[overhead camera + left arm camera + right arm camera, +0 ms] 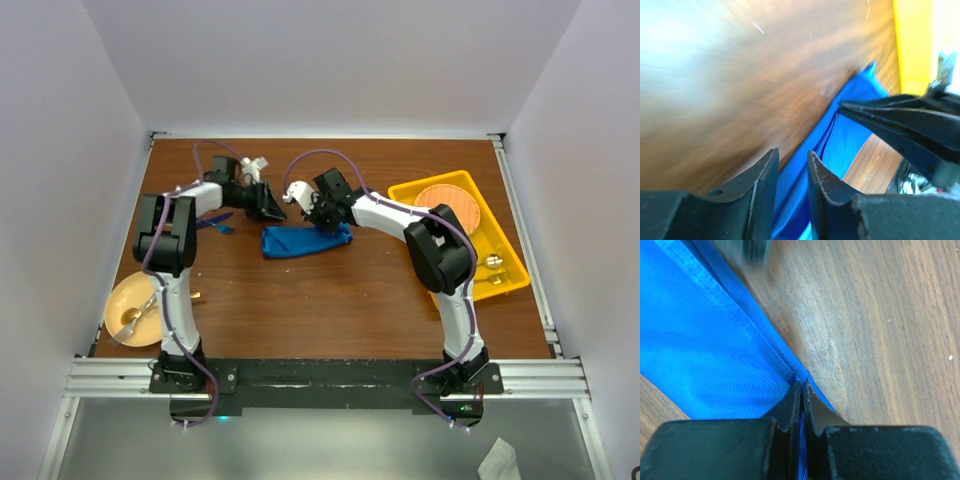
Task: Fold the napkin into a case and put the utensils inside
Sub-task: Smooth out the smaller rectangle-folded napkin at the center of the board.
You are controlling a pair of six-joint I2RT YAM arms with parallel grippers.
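Note:
The napkin (305, 241) lies as a narrow blue folded strip at the table's middle. My right gripper (320, 216) sits at its far right end and is shut on the cloth's hemmed edge (765, 335), with blue fabric pinched between the fingers (801, 383). My left gripper (270, 204) hovers just beyond the strip's far left end. In the left wrist view its fingers (792, 152) stand a little apart with nothing between them, and the napkin (850, 135) lies beyond. The thin blue and purple utensils (217, 226) lie on the table under the left arm.
A yellow tray (510, 250) at the right holds an orange plate (447, 206) and gold cutlery (492, 270). A pale yellow bowl (118, 300) with a gold spoon sits at the near left. White walls enclose the table.

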